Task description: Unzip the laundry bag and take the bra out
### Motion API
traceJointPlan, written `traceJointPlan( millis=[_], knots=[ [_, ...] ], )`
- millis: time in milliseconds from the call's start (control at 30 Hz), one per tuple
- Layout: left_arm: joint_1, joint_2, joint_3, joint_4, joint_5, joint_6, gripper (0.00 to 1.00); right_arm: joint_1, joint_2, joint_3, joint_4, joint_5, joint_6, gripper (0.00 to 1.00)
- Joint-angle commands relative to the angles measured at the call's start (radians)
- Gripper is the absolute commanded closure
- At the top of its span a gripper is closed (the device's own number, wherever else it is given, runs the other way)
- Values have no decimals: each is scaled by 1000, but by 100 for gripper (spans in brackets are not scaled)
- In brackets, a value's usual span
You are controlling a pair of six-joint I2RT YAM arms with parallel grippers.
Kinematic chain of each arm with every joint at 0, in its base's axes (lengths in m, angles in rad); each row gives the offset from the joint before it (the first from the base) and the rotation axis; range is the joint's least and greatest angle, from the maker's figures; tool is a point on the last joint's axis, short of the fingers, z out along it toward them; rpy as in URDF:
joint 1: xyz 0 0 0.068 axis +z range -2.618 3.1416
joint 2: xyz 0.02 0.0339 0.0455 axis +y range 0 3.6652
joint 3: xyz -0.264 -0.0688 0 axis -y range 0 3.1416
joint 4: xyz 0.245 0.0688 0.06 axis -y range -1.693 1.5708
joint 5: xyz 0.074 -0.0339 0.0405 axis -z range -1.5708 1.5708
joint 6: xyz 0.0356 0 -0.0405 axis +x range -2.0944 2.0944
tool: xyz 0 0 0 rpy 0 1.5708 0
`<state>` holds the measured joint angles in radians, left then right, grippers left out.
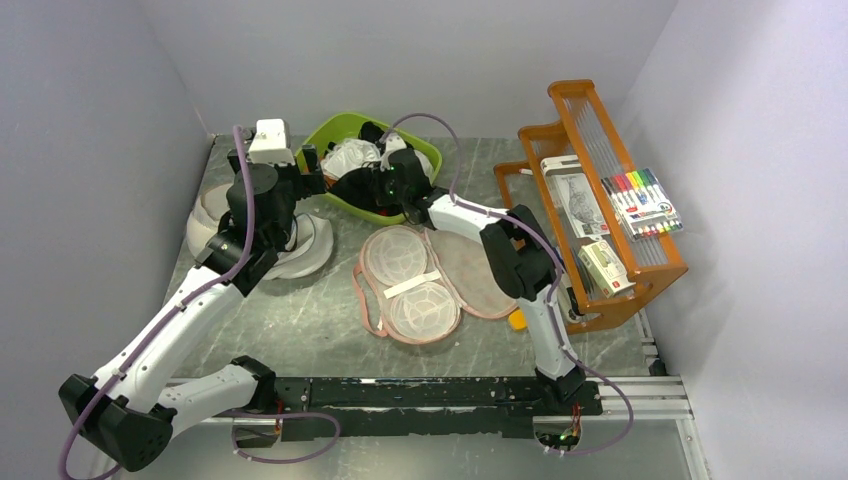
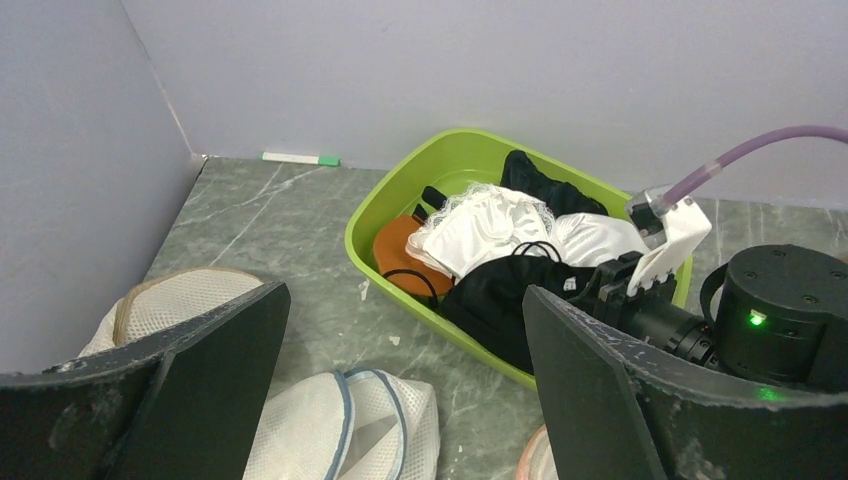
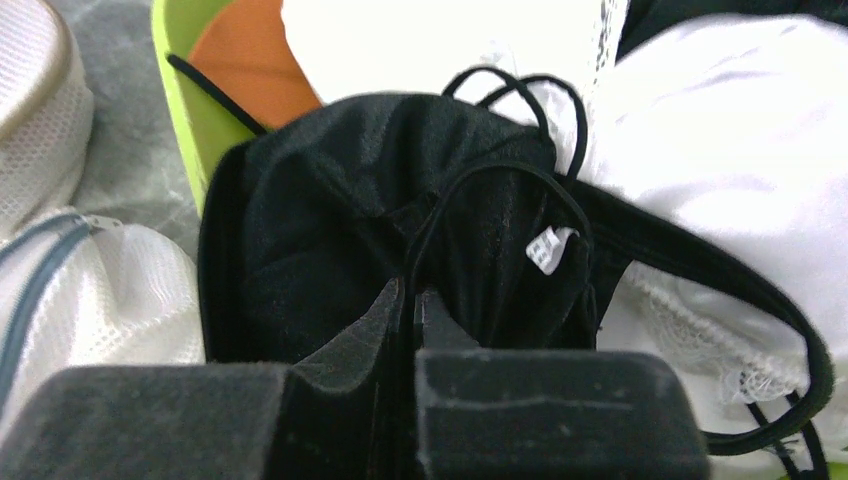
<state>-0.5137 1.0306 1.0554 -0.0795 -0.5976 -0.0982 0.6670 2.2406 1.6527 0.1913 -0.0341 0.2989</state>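
Observation:
The pink laundry bag (image 1: pixel 478 272) lies unzipped and spread flat mid-table, its white mesh lining (image 1: pixel 400 258) facing up; a sliver of its edge (image 2: pixel 533 465) shows in the left wrist view. The black bra (image 1: pixel 352 188) (image 2: pixel 500 300) (image 3: pixel 320 230) rests on the near side of the green basin (image 1: pixel 335 130) (image 2: pixel 395 195). My right gripper (image 1: pixel 385 190) (image 2: pixel 610 290) (image 3: pixel 412 298) is shut on the bra's fabric. My left gripper (image 1: pixel 314 172) (image 2: pixel 405 300) hovers open left of the basin, holding nothing.
White bras (image 1: pixel 352 155) (image 3: pixel 730 130) and an orange garment (image 2: pixel 400 250) fill the basin. Round white mesh bags (image 1: pixel 300 248) (image 2: pixel 330 430) lie under the left arm. An orange rack (image 1: pixel 600 290) with markers (image 1: pixel 642 205) stands at the right.

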Motion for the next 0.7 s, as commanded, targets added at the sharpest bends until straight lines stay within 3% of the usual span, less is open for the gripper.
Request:
traceJointPlan(
  millis=[0,267,433,600,667],
  knots=[
    [9,0,23,9,19,-14,1,-6,25,-26,-59,-27,-9,100],
    [9,7,26,7,23,-15,1,-18,150,167,-277,136,-150,99],
    [9,7,29,3,34,-19,1,-34,207,282,-442,135,-199,94],
    [9,1,34,-4,37,-24,1,-33,121,243,-461,82,-167,85],
    [9,-7,30,0,42,-27,1,-33,78,228,-456,67,-160,75]
  ],
)
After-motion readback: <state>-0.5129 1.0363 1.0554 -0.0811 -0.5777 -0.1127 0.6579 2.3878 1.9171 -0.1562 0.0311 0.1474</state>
